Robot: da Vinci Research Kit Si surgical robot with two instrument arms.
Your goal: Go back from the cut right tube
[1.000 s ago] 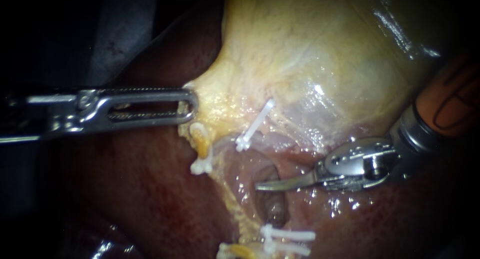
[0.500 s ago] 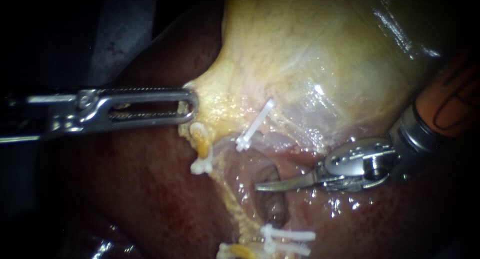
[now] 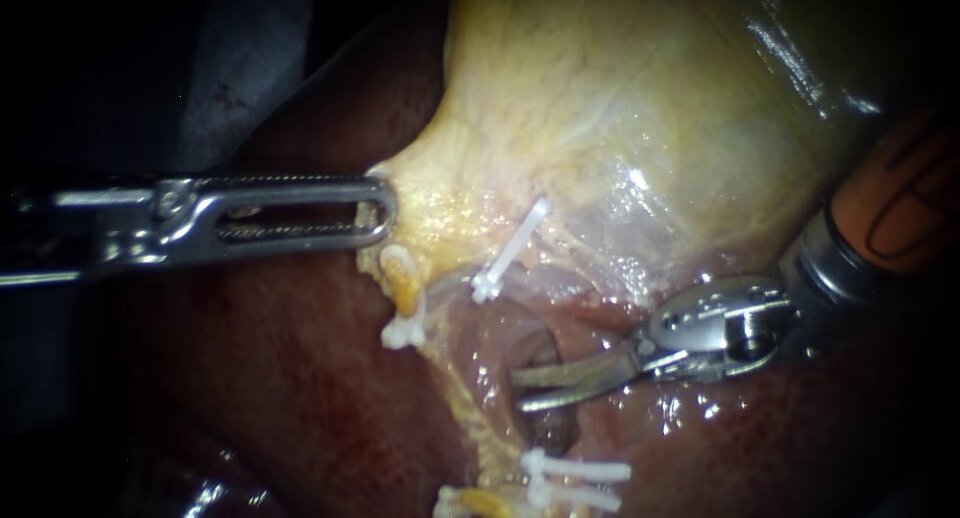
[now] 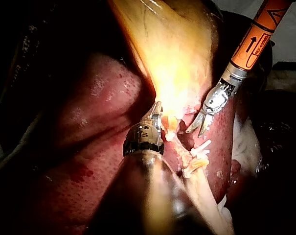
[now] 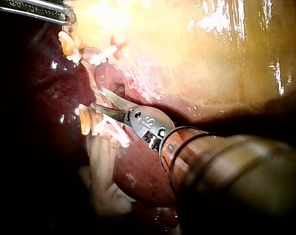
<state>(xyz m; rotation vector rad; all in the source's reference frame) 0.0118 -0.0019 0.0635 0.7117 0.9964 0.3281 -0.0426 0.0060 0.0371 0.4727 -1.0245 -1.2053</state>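
- Over on the left of the endoscope view, the left instrument (image 3: 385,213) has not shifted since half a second ago. Its pincer is clamped on the pale yellow edge of the gallbladder (image 3: 620,108), which is drawn out to a point.
- Just below that tip hangs a yellow stump with a white clip (image 3: 402,328). A slanted clip (image 3: 510,250) sits on the gallbladder's lower edge. Neither has moved.
- Further right, the cut right tube (image 3: 550,430) shows as a dark stump above the paired clips (image 3: 575,473), with the liver (image 3: 300,398) around it.
- Coming in from the right, the right instrument (image 3: 515,390) is the one change. Its pincer was pressed together before; now it stands parted with a clear gap and holds nothing. The tips are close over that stump, and I cannot tell whether they touch it.
- The left wrist view adds the right instrument's orange shaft (image 4: 255,39), which the endoscope view mostly cuts off.
- The right wrist view shows a pale strand of tissue (image 5: 103,166) trailing away under the right instrument, beyond the clips. The endoscope view does not reach it.
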